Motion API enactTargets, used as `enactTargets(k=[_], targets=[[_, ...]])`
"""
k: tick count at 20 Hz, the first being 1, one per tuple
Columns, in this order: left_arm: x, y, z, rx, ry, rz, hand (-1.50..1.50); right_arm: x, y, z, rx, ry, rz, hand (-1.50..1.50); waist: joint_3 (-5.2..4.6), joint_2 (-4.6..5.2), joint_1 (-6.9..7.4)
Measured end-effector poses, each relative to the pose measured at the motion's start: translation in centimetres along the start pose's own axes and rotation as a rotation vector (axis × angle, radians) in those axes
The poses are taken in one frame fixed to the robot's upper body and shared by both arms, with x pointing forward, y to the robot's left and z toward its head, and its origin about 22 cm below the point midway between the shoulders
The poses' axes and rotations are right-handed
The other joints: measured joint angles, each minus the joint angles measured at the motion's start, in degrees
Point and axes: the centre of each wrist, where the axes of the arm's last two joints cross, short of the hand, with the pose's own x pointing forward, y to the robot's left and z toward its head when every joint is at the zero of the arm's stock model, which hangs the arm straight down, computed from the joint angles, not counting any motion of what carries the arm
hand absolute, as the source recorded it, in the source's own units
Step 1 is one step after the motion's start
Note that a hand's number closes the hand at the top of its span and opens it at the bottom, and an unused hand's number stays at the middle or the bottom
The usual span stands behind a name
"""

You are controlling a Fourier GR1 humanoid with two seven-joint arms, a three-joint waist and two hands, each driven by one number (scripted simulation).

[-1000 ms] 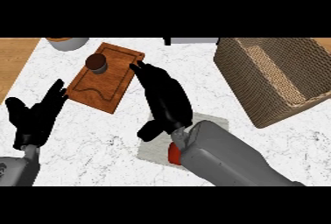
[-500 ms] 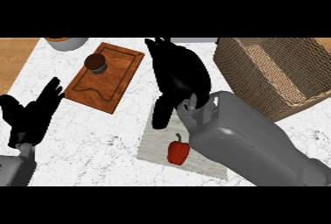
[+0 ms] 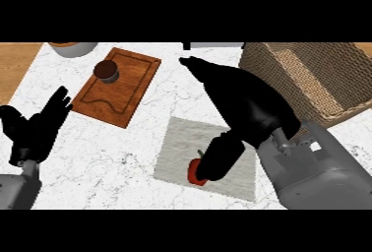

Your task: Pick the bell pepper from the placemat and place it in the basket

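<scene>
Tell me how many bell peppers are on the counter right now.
1. The red bell pepper lies on the grey placemat, partly covered by the right hand. More could be hidden under that hand or inside the basket.

Readable text: none on any surface in the head view.
Labels, brands: none visible.
Numbers, signs: none visible.
</scene>
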Motion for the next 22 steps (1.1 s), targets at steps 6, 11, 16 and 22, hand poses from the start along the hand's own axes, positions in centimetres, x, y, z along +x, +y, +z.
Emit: enactTargets(k=[6,11,16,22], targets=[[0.3,0.5,-0.4,-0.001,-0.01,0.001,0.0,-2.9,0.8,4.1,-0.057,-0.038,-0.032,-1.5,0.01,0.28,0.46],[0.6,-0.1,-0.7,-0.012,-0.011,0.002,0.0,-5.5,4.1,5.7,-0.066,-0.007,-0.035,-1.5,0.03,0.5,0.96],[0.5,-0.7,-0.8,-0.018,-0.016,-0.001,0.0,-7.4,8.2,5.2,-0.114,0.033,-0.046,-1.5,0.05,0.64,1.49],[0.1,-1.2,-0.7,-0.023,-0.025,0.001,0.0,-9.3,12.2,2.4,-0.18,0.039,-0.111,-1.5,0.05,0.76,1.9]])
